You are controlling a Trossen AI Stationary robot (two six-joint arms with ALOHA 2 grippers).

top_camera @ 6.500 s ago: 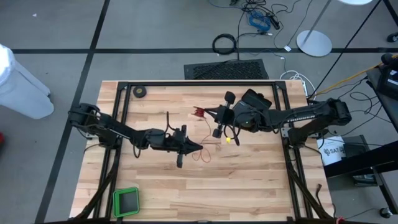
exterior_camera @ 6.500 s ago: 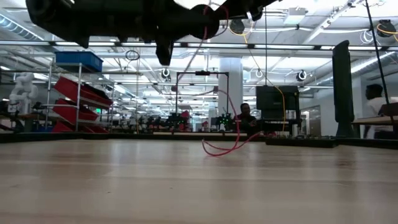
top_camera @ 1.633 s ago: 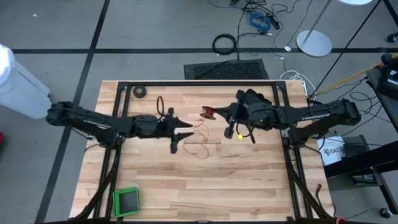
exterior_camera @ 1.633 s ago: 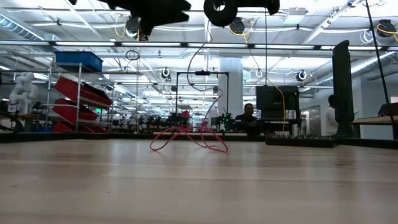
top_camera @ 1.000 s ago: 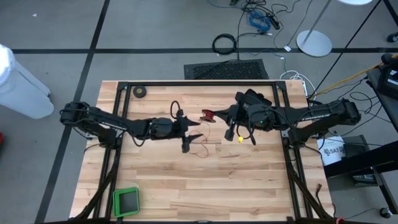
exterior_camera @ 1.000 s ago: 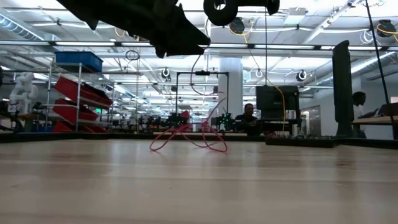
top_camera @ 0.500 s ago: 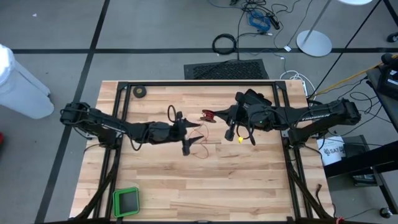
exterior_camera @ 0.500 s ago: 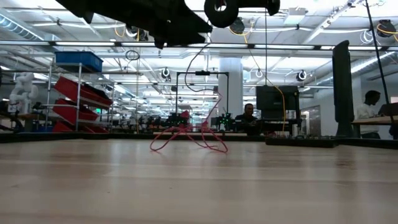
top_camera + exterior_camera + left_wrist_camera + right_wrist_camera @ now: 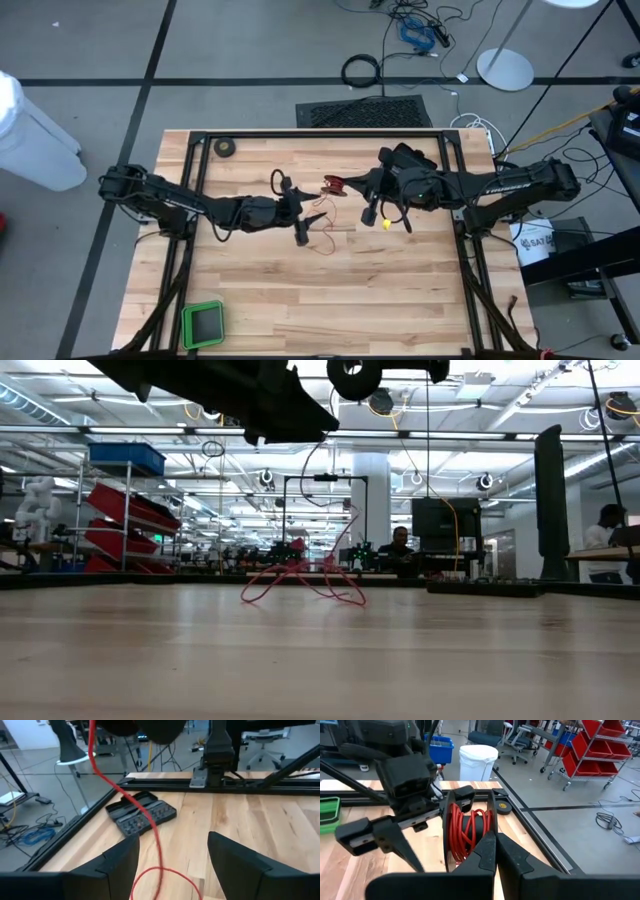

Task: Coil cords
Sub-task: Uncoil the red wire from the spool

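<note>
Both arms reach in over the middle of the wooden tabletop [image 9: 300, 290], their ends close together near its centre. The right gripper [image 9: 346, 185] has its jaws closed on the small black reel [image 9: 468, 831], held up off the wood, with red wire [image 9: 300, 578] wound round its core; in the right wrist view the two dark fingers [image 9: 485, 851] meet tight against the reel's rim. From the reel the wire drops in a thin line and spreads into a few loose loops lying on the tabletop between the two arms, a little nearer the left one. The left gripper [image 9: 298, 215] hangs just beside the reel with its jaws wide, one finger [image 9: 120, 862] to each side of the hanging wire but neither touching it, and nothing in its grip. A flat black case [image 9: 141, 813] lies on the wood near the far rail, beyond the reel. A black tape roll [image 9: 226, 148] sits at the far left corner, and a green tray [image 9: 203, 323] at the near left corner, both well apart from the arms. Across the room a person [image 9: 400, 550] sits at a bench.
</note>
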